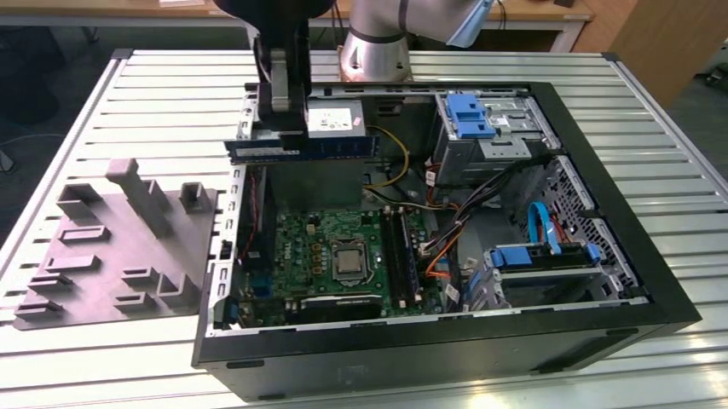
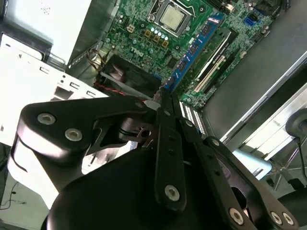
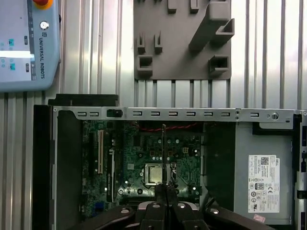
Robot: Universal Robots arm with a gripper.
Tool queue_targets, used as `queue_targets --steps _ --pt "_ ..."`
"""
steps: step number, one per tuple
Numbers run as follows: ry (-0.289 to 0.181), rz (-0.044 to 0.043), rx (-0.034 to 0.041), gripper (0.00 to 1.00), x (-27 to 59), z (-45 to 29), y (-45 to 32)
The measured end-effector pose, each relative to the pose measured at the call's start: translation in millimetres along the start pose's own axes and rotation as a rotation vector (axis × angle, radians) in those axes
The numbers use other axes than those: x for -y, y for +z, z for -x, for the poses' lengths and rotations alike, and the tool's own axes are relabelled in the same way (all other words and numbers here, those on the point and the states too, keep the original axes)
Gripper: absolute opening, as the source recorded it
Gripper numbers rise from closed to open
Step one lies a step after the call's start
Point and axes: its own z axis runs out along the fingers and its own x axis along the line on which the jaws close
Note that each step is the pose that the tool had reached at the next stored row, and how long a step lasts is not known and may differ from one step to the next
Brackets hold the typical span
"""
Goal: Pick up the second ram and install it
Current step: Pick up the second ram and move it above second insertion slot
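Note:
The second ram (image 1: 303,147), a thin blue stick with black chips, hangs level above the open computer case, in front of the grey power box (image 1: 332,119). My gripper (image 1: 289,128) is shut on its top edge from above. In the second wrist view the ram (image 2: 192,50) runs out from my gripper (image 2: 160,103) over the green circuit board (image 2: 144,28). The first wrist view shows the ram (image 3: 164,153) edge-on below my gripper (image 3: 164,189), above the board's processor (image 3: 154,173). The board's long black slot strips (image 1: 395,247) lie lower in the case.
A grey moulded tray (image 1: 114,247) with raised blocks sits on the slatted table at the exterior view's left. Blue drive brackets (image 1: 469,115) and bundled cables (image 1: 455,213) fill the case's other half. A pendant (image 3: 29,43) lies beside the tray (image 3: 182,38).

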Motion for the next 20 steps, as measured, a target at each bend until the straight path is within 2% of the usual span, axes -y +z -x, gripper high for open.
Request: queue_targets --steps 6,11,20 --pt "0.0 0.0001 -0.0002 0.12 0.2 0.1 1.0" --pt "0.005 -0.0001 0.0002 0.12 3.2 -0.1 7.2" --pt "0.009 0.0 0.0028 0.12 22.3 -0.4 16.6"
